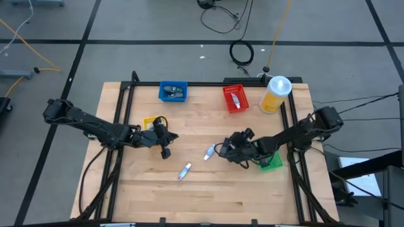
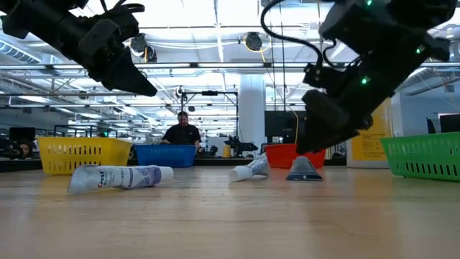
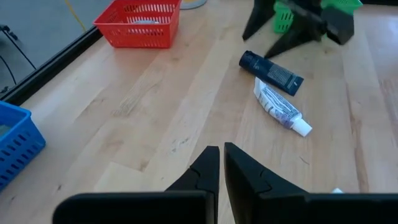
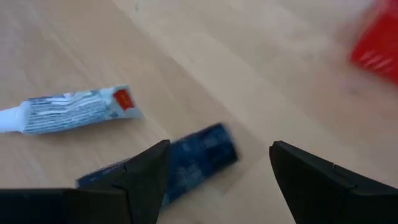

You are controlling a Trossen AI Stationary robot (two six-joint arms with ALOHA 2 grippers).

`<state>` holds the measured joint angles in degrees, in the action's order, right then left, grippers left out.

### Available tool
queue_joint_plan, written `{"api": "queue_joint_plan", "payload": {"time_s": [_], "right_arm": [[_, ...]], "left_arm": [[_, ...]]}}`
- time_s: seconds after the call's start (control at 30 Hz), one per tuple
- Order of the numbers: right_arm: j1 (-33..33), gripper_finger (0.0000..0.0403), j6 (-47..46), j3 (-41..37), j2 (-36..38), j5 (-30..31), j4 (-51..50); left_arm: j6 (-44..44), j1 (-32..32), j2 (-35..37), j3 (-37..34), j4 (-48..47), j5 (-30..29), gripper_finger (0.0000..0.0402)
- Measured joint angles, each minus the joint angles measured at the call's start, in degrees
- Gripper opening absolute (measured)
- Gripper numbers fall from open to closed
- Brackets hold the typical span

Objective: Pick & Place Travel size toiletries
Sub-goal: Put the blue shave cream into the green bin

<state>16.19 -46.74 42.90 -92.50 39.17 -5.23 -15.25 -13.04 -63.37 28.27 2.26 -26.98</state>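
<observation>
With its fingers spread wide, the right gripper (image 4: 217, 180) hangs just above a dark tube (image 4: 186, 158) on the table (image 1: 252, 195), seemingly not touching it. A white tube (image 4: 68, 111) lies just beside that one; another tube (image 1: 184, 171) lies apart, nearer the table's front. The left gripper (image 3: 221, 165), pinched closed and empty, hovers near the yellow bin (image 1: 149, 122).

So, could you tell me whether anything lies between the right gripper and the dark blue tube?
Nothing visible does. The right gripper hangs open just above the dark blue tube, with only bare table around; the white tube lies apart, beside it.
</observation>
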Motion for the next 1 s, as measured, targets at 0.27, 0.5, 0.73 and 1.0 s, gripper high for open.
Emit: {"api": "queue_joint_plan", "payload": {"time_s": [0.27, 0.5, 0.73, 1.0], "right_arm": [[-0.5, 0.0265, 2.6, -0.7, -5.8, -1.5, 10.3], [-4.1, 0.0236, 16.0, -0.7, -6.6, -1.8, 11.6], [-9.0, 0.0199, 34.8, -0.9, -3.5, -0.7, 11.5], [-11.8, 0.0222, 23.3, -0.9, -0.6, -9.5, 12.0]], "left_arm": [[-0.3, 0.0, 0.0, 0.0, 0.0, 0.1, 0.0026], [-0.2, 0.0, 0.0, 0.0, -0.3, 0.1, 0.0026], [-0.2, 0.0, 0.0, 0.0, -0.3, 0.1, 0.0026], [-0.2, 0.0, 0.0, 0.0, -0.4, 0.1, 0.0026]]}}
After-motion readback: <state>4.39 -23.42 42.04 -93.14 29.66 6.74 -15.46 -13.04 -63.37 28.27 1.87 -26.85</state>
